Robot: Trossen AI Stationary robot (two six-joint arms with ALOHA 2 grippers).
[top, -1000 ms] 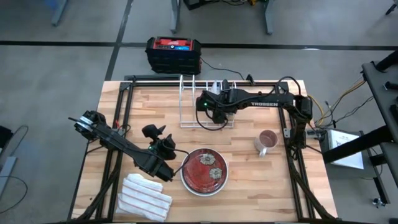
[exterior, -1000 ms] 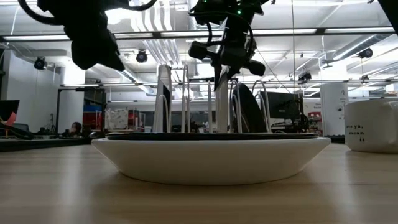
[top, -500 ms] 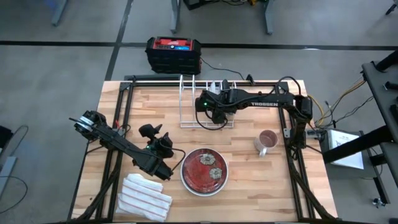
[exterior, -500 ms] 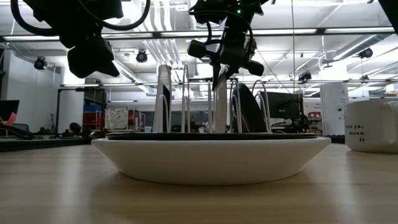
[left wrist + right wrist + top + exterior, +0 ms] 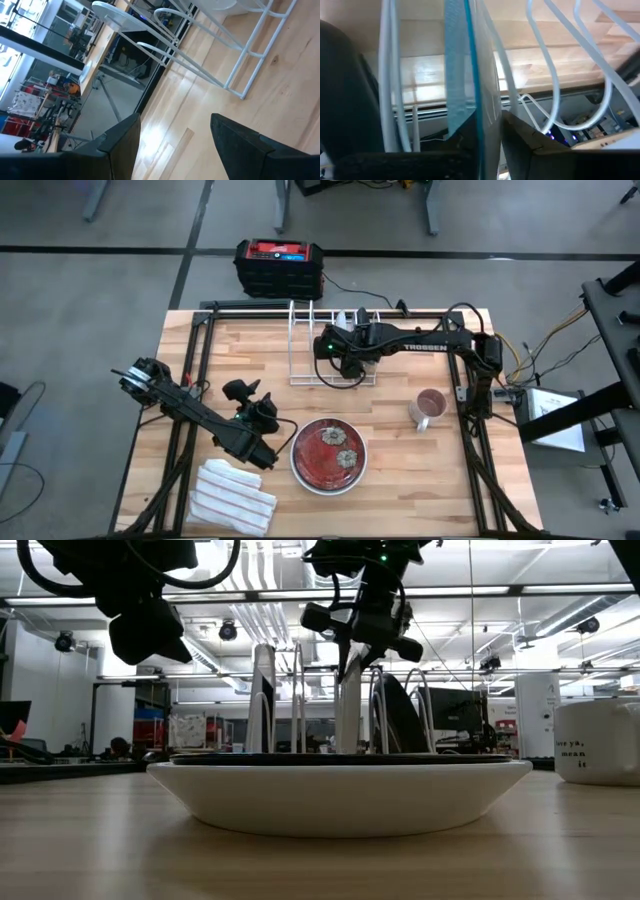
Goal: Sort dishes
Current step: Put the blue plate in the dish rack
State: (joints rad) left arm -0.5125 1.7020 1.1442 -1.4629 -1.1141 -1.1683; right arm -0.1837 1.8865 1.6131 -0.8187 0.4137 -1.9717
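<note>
The red dish with pale flower marks [image 5: 328, 455] lies flat on the table, near the front; its white outer wall fills the low view [image 5: 340, 795]. My right gripper [image 5: 341, 364] is over the white wire rack [image 5: 330, 345], shut on the light blue dish [image 5: 465, 70], which stands on edge in a rack slot. A dark dish [image 5: 345, 95] and a white dish [image 5: 262, 700] stand in other slots. My left gripper [image 5: 244, 390] is open and empty, raised above the table to the left of the red dish. My right gripper pinches the light blue dish's upper rim [image 5: 470, 117] between its two fingers, one on each face. The fingers come from above, pointing down [image 5: 362, 640]. The dish stands upright on edge between the rack's wires [image 5: 348, 715].
A beige mug [image 5: 428, 408] stands at the right. A folded white striped cloth [image 5: 232, 498] lies at the near left corner. A black and red box [image 5: 280, 268] sits on the floor beyond the far edge. Bare wood lies between the rack and the red dish.
My left gripper has barely moved, still open. My right gripper has shifted the light blue dish slightly toward the left within the rack.
</note>
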